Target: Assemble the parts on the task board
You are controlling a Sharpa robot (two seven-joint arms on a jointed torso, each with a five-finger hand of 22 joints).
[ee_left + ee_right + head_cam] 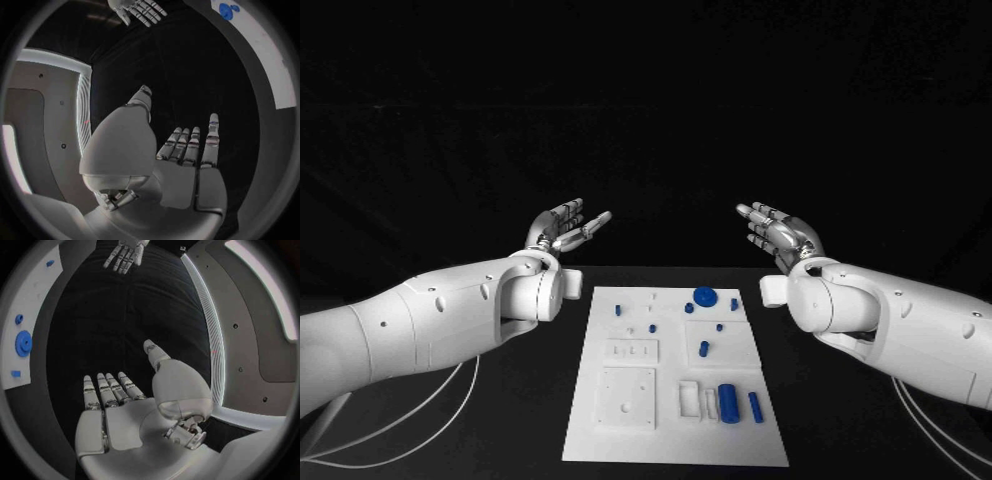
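In the head view the task board (672,380) lies mid-desk, its blue parts (727,402) loose or seated, which I cannot tell; assembly looks barely begun. The left hand (565,227) and right hand (777,231) hover beyond it, fingers spread, holding nothing. In the left wrist view the board is cut off. The right wrist view shows a blue gear (23,343) on it.

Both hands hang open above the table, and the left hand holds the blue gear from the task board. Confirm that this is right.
Wrong in one respect: the left hand holds nothing. The head view shows the blue gear lying on the task board, and the left wrist view shows empty, spread fingers. Both hands, the right hand too, do hang open above the table.
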